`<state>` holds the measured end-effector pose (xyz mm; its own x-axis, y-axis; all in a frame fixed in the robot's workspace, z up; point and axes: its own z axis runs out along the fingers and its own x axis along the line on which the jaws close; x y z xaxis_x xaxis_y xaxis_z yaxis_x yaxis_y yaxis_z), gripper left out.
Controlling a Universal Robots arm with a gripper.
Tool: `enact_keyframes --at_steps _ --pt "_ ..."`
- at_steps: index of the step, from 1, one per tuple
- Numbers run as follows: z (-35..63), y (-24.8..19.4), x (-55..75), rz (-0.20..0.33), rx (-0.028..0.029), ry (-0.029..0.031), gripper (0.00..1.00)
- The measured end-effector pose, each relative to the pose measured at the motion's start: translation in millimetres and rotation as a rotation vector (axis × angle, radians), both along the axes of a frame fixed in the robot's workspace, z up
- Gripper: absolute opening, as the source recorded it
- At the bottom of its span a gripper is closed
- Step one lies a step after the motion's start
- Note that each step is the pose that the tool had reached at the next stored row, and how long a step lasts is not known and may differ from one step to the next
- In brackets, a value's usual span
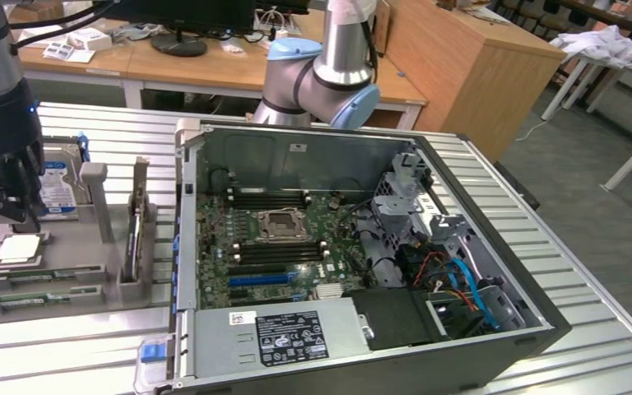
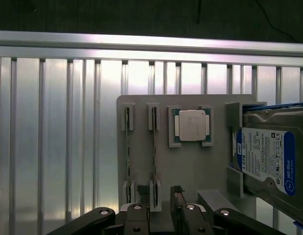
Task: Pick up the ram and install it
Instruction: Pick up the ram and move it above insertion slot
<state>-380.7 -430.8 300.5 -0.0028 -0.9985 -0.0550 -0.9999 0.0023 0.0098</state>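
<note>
Hovering over the parts tray (image 1: 80,251) at the exterior view's left, the end effector (image 1: 3,206) is spread and empty. The ram (image 1: 36,276) lies unpicked in the tray, with the open case (image 1: 513,337) well apart to the right. From the wrist view, both sticks stand in their holders, with the CPU (image 2: 192,126) and hard drive (image 2: 266,156) just beside them.

The hard drive (image 2: 268,156) runs off the wrist view's edge, and the end effector (image 2: 158,200) seems cropped too.
</note>
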Motion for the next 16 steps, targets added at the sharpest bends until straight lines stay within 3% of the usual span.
enact_keyframes --at_steps 4,7,16 --pt "-0.7 -0.4 -0.1 0.0 -0.0002 0.0001 0.31" --pt "-11.8 -1.1 0.0 0.0 -0.0001 0.0 0.31" --pt "-15.5 -1.1 0.0 0.0 -0.0002 0.0002 0.31"
